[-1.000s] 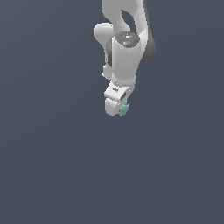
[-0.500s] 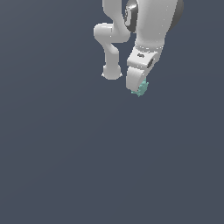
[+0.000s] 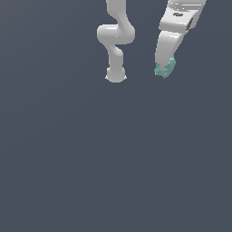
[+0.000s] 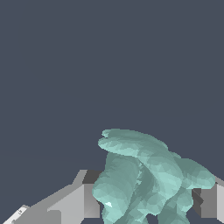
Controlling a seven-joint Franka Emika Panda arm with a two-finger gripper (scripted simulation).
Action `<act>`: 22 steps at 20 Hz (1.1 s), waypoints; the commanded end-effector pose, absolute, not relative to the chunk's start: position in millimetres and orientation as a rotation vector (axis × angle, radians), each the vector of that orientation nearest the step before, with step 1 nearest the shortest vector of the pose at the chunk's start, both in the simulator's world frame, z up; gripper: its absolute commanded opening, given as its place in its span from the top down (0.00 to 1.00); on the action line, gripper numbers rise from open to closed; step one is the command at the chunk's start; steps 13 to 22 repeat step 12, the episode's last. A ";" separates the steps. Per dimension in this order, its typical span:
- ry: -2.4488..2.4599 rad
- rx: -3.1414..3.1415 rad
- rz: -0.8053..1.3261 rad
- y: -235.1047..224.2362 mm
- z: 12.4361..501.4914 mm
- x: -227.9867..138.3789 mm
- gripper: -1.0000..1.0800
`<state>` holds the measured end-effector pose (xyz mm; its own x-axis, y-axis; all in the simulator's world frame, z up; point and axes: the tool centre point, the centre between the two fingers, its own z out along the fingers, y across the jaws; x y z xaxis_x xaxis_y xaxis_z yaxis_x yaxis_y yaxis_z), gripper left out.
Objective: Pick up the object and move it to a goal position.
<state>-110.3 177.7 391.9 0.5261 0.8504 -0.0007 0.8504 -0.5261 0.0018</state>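
Note:
The object is a small teal-green, lumpy, spiky-edged lump (image 3: 165, 69). It hangs at the tip of my white gripper (image 3: 163, 68) near the top of the exterior view's right half, held high. In the wrist view the lump (image 4: 144, 175) fills the space between my two grey fingers (image 4: 74, 203), which press on it from both sides. The gripper is shut on it.
The arm's white base and lower links (image 3: 115, 54) stand at the top middle of the exterior view, to the left of the gripper. A plain dark grey floor (image 3: 113, 158) spans the rest of the view.
My gripper has carried the teal lump up and toward the exterior view's right over the last second. The grip has stayed shut on it.

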 end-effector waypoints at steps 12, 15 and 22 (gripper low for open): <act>1.525 2.746 0.000 208.4 435.8 -119.4 1.00; 1.525 2.746 0.000 208.4 435.8 -119.4 1.00; 1.525 2.746 0.000 208.4 435.8 -119.4 1.00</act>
